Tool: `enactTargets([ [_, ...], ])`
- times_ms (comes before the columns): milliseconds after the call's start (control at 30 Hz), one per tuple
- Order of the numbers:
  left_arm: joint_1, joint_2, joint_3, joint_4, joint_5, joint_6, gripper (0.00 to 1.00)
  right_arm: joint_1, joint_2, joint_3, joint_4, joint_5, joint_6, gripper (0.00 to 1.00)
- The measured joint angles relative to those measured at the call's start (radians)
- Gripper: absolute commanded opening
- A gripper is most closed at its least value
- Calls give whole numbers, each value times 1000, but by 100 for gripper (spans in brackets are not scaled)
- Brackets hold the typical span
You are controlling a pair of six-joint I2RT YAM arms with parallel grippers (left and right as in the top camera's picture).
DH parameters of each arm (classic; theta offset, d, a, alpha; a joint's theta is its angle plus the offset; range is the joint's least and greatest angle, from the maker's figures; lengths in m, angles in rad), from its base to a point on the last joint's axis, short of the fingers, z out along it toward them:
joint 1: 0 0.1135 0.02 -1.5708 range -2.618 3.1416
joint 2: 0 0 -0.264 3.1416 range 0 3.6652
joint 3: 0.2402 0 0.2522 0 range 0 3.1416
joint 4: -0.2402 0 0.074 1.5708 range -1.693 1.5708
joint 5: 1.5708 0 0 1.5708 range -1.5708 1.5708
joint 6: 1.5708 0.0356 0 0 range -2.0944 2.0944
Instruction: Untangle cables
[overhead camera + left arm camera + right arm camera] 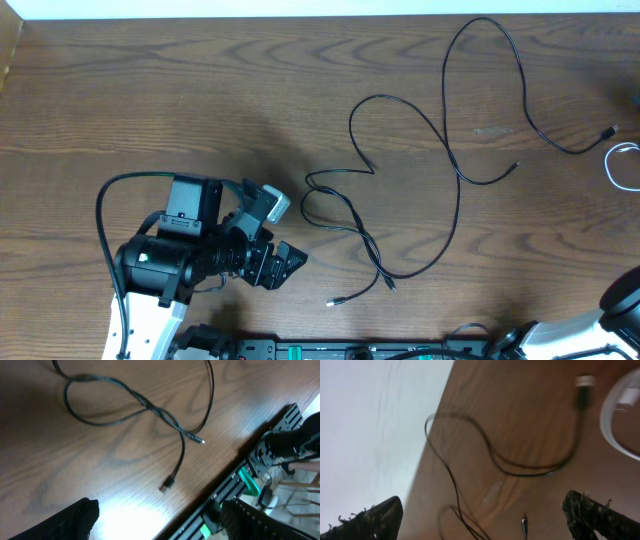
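The brown wooden table [150,90] fills the overhead view and carries everything. The left arm [160,262] sits at the near-left part of the table, with a thick black wire arching from its base. Only a corner of the right arm [622,298] shows at the near-right edge. A black rail [330,350] runs along the near edge between the two arms.

Check the left hand [288,262]: its fingers are spread wide and pinch nothing. It points toward the tangle and stands apart from it. Check the right hand [480,515] in its wrist view: the fingers [592,512] sit at the lower corners, spread wide, with black cable strands and a plug on the table between them.

The black cables [455,200] lie loose on the middle and right of the table. One long strand climbs close to the far edge, loops back and falls toward the near edge. A second strand curls through the middle. The two strands cross and twist together just right of the left hand; the left wrist view shows this twist clearly. The white cable [618,165] lies at the right edge, partly cut off by the frame.

Locate the plugs last. One near plug [332,300] lies below the twist, with a second just beside it. A third plug [612,130] lies near the white cable, and you cannot tell whether they touch.
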Motion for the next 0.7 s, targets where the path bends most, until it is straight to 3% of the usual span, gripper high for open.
enactTargets([
  [333, 0, 0, 0, 3, 10, 0, 85, 323, 0, 0, -38, 43, -559, 99],
  [533, 0, 0, 0, 16, 10, 0, 85, 476, 0, 0, -44, 159, -679, 99],
  [700, 0, 0, 0, 16, 10, 0, 85, 587, 0, 0, -51, 193, -719, 84],
])
